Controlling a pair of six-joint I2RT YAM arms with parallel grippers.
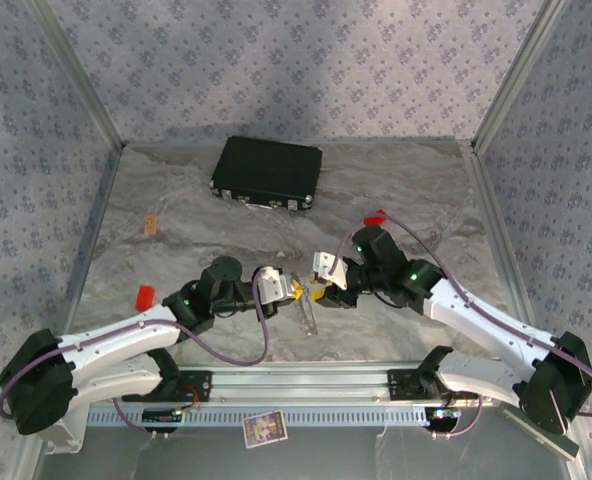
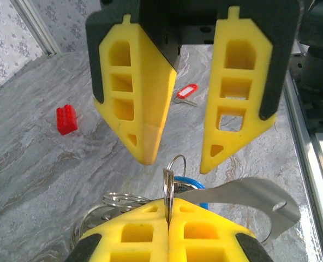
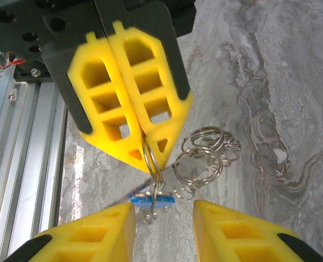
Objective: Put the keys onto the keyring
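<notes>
Although the marbled table carries a black case at its far side, the work is confined to the near centre, where the two arms meet tip to tip.

Left gripper: fingers pressed fully together, clamping the keyring. The ring stands upright and edge-on in the clamp. Its free arc projects past the fingertips towards the opposite arm.

Right gripper: fingers parted, nothing between them. It faces the left one head-on, with one fingertip on either side of the ring's line and just short of it.

Flat metal tag: hangs with the bundle beside the ring.

Red block: on the table, well apart, of no concern.

Spare rings: a loose cluster just beside the clamped one.

Blue key: head directly beneath the held ring, close to the right fingertips. Whether it is already threaded cannot be told.

Red key: flat on the table beyond the right gripper, well apart from the ring.

Assessment: the ring is presented with its plane in line with the approach. The free right arm is the nearer to either key. Any key must be brought to the exposed arc, not the clamped part.
</notes>
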